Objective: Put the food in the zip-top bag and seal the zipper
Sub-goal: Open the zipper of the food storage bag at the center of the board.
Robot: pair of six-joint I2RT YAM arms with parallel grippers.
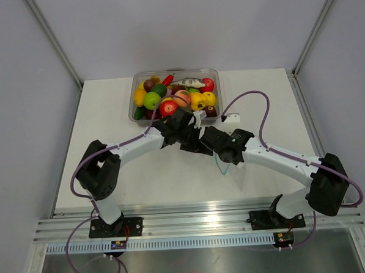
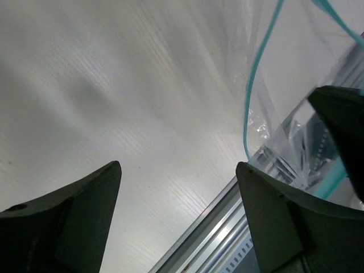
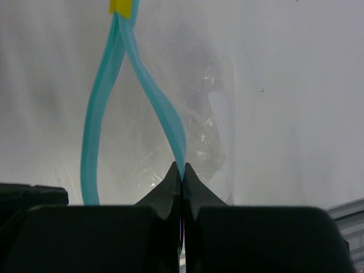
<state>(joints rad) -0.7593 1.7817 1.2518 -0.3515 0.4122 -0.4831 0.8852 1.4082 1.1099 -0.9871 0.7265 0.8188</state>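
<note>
**LOADING STEP: HOLD THE MOUTH OPEN, THEN FETCH THE FOOD**

**Procedure (judged from the present layout)**

1. Work over the middle of the desk [image 1: 142,181], where both arms meet. The bag is not loaded, so sealing is not yet due.
2. The zip-top bag [image 3: 210,114] hangs from the right fingers [image 3: 170,193]. They are clenched on one lip of the zipper [image 3: 92,136]. Keep this pinch firm. The other lip bows away, leaving a narrow loop-shaped mouth.
3. The left fingers [image 2: 68,222] are released and spread wide, with nothing between them, just beside the bag. They are free to fetch. Approach the pile from above and take one top-lying piece.
4. Lower the piece between the two lips, not onto the strip. The thin film is likely to fold under a sideways push.

**Containers**

- Tub [image 1: 174,71]: at the centre of the far edge of the desk. It is heaped with toy food, including a green apple [image 1: 151,100] and a red fruit [image 1: 167,108] on its near side.
- Zip-top bag: toward the near edge from the tub. No food shows inside. Whether it touches the desk cannot be told.
- A yellow tab [image 3: 121,6] marks one end of the zipper.
</note>
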